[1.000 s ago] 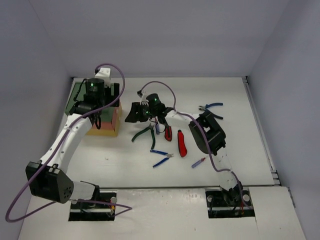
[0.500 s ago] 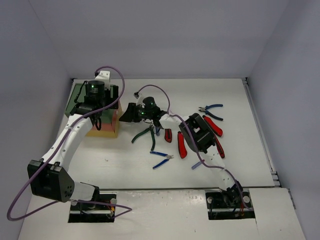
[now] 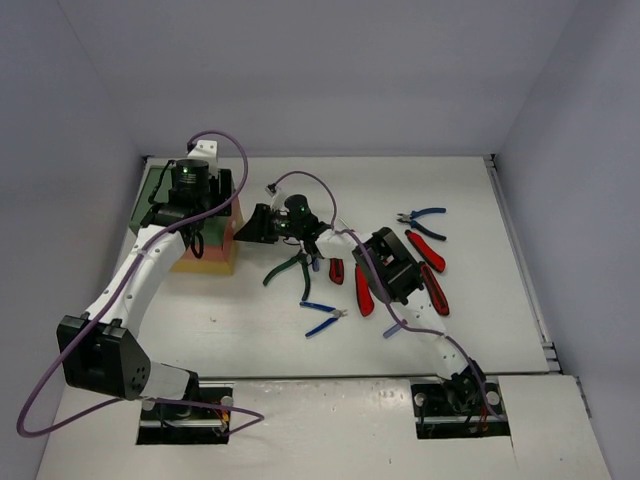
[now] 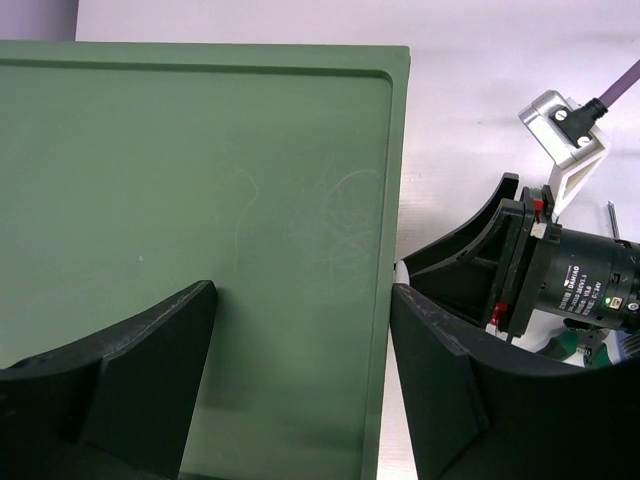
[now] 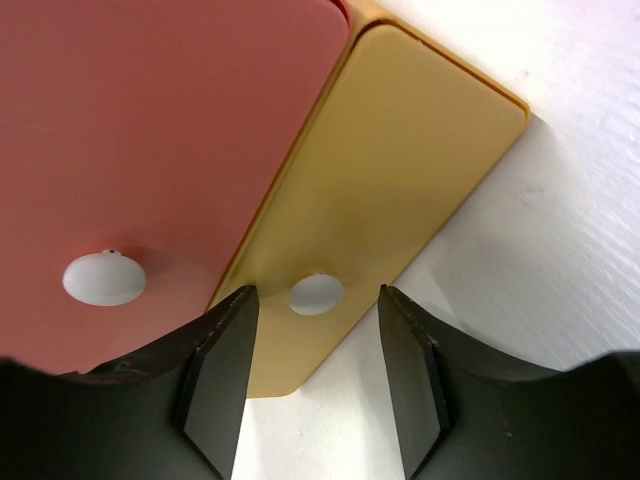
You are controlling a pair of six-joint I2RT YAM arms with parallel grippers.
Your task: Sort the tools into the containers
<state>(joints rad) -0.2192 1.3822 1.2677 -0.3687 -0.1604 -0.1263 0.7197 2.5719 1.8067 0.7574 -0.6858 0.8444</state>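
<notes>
Reaching further left than a second ago, the right arm is now uncovering two red knives (image 3: pixel 425 250) beside its elbow. Nearest on the counter (image 3: pixel 500 300), a small screwdriver (image 3: pixel 392 328) and blue pliers (image 3: pixel 322 318) are lying loose, with two red knives (image 3: pixel 362 290) and green pliers (image 3: pixel 285 268) just beyond. The right hand (image 3: pixel 262 226) is facing the cabinet (image 3: pixel 212 262). Its fingers (image 5: pixel 225 350) are standing apart on either side of the yellow drawer's (image 5: pixel 420 130) white knob (image 5: pixel 316 294), gripping nothing. The orange drawer (image 5: pixel 150 130) is sitting just above. The left hand (image 4: pixel 300 295) is hovering over the green top (image 4: pixel 200 150), fingers apart across its right edge. Farther back, more blue pliers (image 3: pixel 422 213) are lying alone.
</notes>
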